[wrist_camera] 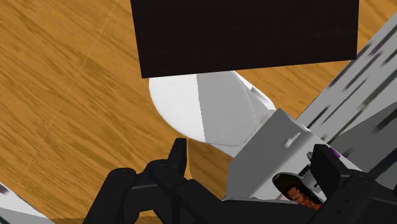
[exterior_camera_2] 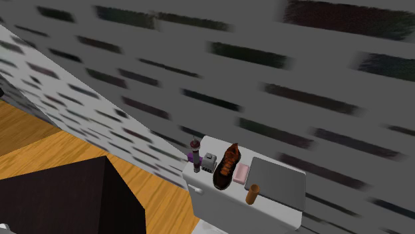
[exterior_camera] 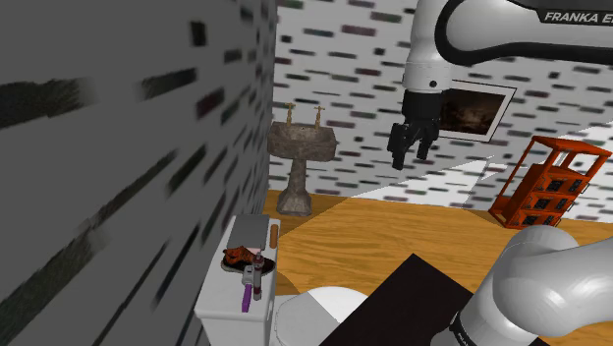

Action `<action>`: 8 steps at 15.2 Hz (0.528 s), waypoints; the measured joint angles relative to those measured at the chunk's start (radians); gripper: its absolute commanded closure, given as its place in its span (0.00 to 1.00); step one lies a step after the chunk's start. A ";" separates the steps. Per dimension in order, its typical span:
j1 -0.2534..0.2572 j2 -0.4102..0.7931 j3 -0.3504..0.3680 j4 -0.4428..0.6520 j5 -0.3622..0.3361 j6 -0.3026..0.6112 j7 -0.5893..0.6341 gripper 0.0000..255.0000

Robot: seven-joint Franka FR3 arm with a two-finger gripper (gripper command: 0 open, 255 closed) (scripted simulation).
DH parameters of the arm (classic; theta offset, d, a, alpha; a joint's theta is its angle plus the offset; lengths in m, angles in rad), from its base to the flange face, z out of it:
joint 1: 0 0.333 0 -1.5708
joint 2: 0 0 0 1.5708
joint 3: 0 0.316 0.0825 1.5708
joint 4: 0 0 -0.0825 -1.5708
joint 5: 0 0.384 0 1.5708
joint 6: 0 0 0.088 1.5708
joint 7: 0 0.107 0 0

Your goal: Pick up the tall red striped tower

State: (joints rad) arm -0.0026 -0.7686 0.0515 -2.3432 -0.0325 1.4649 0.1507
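The tool (exterior_camera: 411, 157) is held high at the upper right of the shoulder view, fingers apart, nothing between them. The slim tower (exterior_camera_2: 195, 153) stands at the left end of the toilet tank (exterior_camera_2: 233, 197), just beside a grey block (exterior_camera_2: 209, 161) and a shoe (exterior_camera_2: 227, 165). These could be knocked off by a misaligned descent.

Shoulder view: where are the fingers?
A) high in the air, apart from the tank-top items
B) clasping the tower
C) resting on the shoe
A: the fingers hang open before the far wall, well apart from the tower and shoe on the white tank.
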 measured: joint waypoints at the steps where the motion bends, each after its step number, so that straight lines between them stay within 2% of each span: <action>1: 0.000 0.000 0.000 0.000 0.000 0.000 0.000 0.00; 3: 0.003 0.008 0.022 -0.026 0.013 0.039 0.032 0.00; 8: 0.010 0.034 0.103 -0.138 0.054 0.204 0.151 0.00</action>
State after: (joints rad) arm 0.0072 -0.7347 0.1549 -2.4816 0.0210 1.6687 0.3019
